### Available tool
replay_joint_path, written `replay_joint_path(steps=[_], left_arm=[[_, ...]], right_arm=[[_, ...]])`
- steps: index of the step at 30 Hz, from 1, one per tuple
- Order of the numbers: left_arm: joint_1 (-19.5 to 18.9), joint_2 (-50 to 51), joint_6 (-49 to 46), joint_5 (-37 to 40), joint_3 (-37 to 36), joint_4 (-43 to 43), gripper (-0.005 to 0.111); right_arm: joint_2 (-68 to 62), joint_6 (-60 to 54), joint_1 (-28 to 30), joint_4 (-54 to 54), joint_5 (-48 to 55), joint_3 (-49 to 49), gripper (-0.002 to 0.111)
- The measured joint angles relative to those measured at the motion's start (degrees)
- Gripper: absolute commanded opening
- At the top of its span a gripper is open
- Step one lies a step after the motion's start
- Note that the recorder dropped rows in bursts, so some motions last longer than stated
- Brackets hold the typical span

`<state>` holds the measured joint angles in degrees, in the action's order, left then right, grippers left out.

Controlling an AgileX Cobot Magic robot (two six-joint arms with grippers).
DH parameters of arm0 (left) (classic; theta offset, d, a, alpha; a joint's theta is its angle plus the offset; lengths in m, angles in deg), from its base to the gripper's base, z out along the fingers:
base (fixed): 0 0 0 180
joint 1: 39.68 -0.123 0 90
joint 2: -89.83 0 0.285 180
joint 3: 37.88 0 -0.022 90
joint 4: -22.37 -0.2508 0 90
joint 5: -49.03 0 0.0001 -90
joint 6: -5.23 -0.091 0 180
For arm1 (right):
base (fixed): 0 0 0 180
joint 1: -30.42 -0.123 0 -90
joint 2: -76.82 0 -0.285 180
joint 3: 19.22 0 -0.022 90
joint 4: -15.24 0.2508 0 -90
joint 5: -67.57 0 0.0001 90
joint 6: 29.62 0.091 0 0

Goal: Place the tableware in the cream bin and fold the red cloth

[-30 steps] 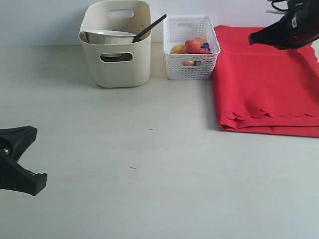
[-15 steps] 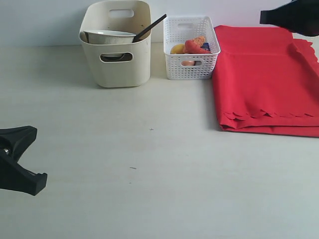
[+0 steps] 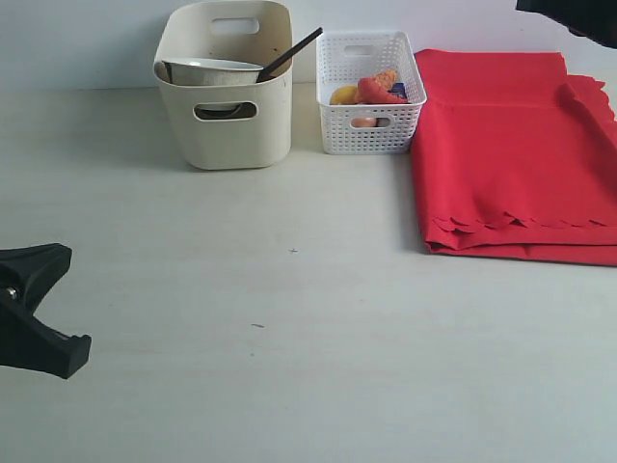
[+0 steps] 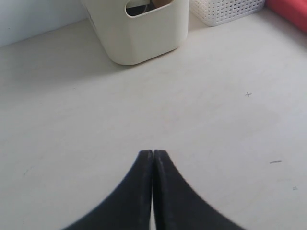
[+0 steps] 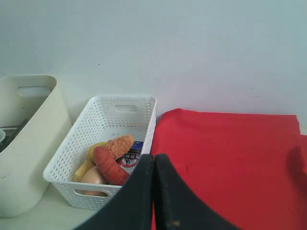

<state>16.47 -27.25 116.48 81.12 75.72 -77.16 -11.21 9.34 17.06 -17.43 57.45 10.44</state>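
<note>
The cream bin (image 3: 224, 125) stands at the back left, and the left wrist view shows its wall (image 4: 144, 33). Inside it lies tableware: a pale bowl (image 3: 207, 70) and a dark handle (image 3: 289, 53) leaning out over the rim. The red cloth (image 3: 516, 154) lies folded at the back right, its scalloped edge on top near the front; it also shows in the right wrist view (image 5: 230, 158). My left gripper (image 4: 153, 153) is shut and empty, well above the table at the front left (image 3: 43, 309). My right gripper (image 5: 154, 157) is shut and empty, high above the cloth's far side, only its tip in the corner (image 3: 574, 12).
A white lattice basket (image 3: 369, 96) with food items, among them a sausage (image 5: 109, 165), stands between the bin and the cloth. A pale wall runs behind them. Bare table (image 3: 308, 318) stretches across the middle and front.
My right gripper has risen and drawn back toward the top right corner, almost out of the exterior view. The left gripper, bin, basket and cloth have stayed put.
</note>
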Motion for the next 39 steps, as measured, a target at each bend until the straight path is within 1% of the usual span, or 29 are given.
replay_joint_path(steps=[3, 8, 11, 14, 18, 24, 26, 31, 35, 39], left_arm=[[0.0, -2.2, -0.2, 0.1, 0.0, 0.0, 0.002], [0.0, -6.6, -4.0, 0.1, 0.0, 0.0, 0.002], [-0.1, -9.4, -4.4, 0.1, -1.2, 0.0, 0.002], [-2.1, -11.8, -4.1, 0.0, -2.9, 0.0, 0.002], [-8.3, -16.0, 0.1, -0.2, -4.4, -0.1, 0.002], [-21.3, -24.8, 7.6, -1.4, -6.4, -0.2, 0.002], [-25.7, -28.7, 8.6, -3.1, -7.2, -0.2, 0.002], [-34.9, -38.3, 9.1, -9.7, -9.6, -0.2, 0.002], [-40.5, -45.1, 9.1, -13.7, -10.7, -0.2, 0.002], [-44.6, -50.1, 7.5, -17.2, -10.7, -0.2, 0.002]], right_arm=[[0.0, 0.0, 0.0, 0.0, 0.0, 0.0, 0.0], [0.0, 0.0, 0.0, 0.0, 0.0, 0.0, 0.0], [0.0, 0.0, 0.0, 0.0, 0.0, 0.0, 0.0], [0.0, 0.0, 0.0, 0.0, 0.0, 0.0, 0.0], [0.0, 0.0, 0.0, 0.0, 0.0, 0.0, 0.0], [0.0, 0.0, 0.0, 0.0, 0.0, 0.0, 0.0], [0.0, 0.0, 0.0, 0.0, 0.0, 0.0, 0.0], [0.0, 0.0, 0.0, 0.0, 0.0, 0.0, 0.0], [0.0, 0.0, 0.0, 0.0, 0.0, 0.0, 0.0], [0.0, 0.0, 0.0, 0.0, 0.0, 0.0, 0.0]])
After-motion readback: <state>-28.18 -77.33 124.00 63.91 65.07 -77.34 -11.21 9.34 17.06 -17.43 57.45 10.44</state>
